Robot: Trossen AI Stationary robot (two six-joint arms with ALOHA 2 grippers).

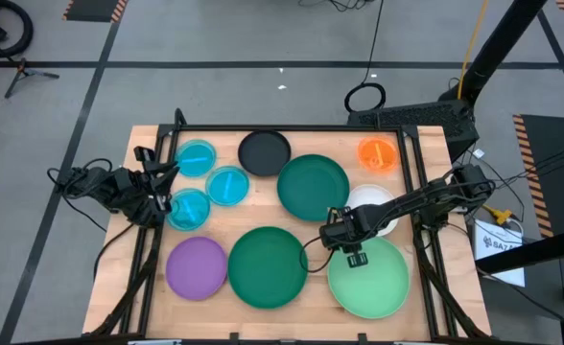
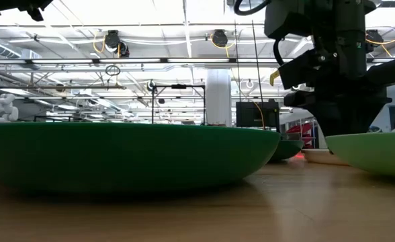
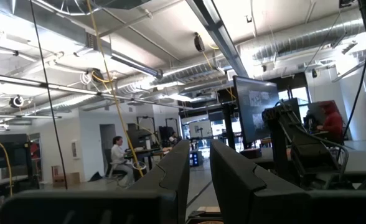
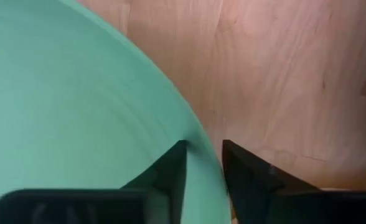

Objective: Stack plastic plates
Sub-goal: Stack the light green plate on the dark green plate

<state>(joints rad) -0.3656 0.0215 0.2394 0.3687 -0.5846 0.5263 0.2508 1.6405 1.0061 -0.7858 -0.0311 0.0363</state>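
Several plastic plates lie flat on the wooden table. Among them are a light green plate (image 1: 368,280) at the near right, two dark green plates (image 1: 313,186) (image 1: 268,266), a purple plate (image 1: 197,267), a black plate (image 1: 264,152), a white plate (image 1: 380,199), an orange plate (image 1: 378,153) and three small blue plates (image 1: 229,185). My right gripper (image 1: 352,251) points down at the light green plate's far-left rim, closing on it. My left gripper (image 1: 159,180) waits above the table's left side, tilted up toward the room, its fingers (image 3: 170,180) slightly apart with nothing between them. My right gripper has the light green plate's rim (image 4: 203,155) between its two fingers, at the plate's far-left part. One finger (image 4: 170,171) stands inside, over the plate's hollow, and the other (image 4: 248,177) outside, over the wood. The fingers come from above, pointing down. The plate's underside rests on the table.
The near dark green plate (image 2: 117,154) lies right beside the light green plate (image 2: 379,151) on its left. The white plate sits just beyond the right arm. A black frame runs along the table's edges. People sit at desks in the room behind.
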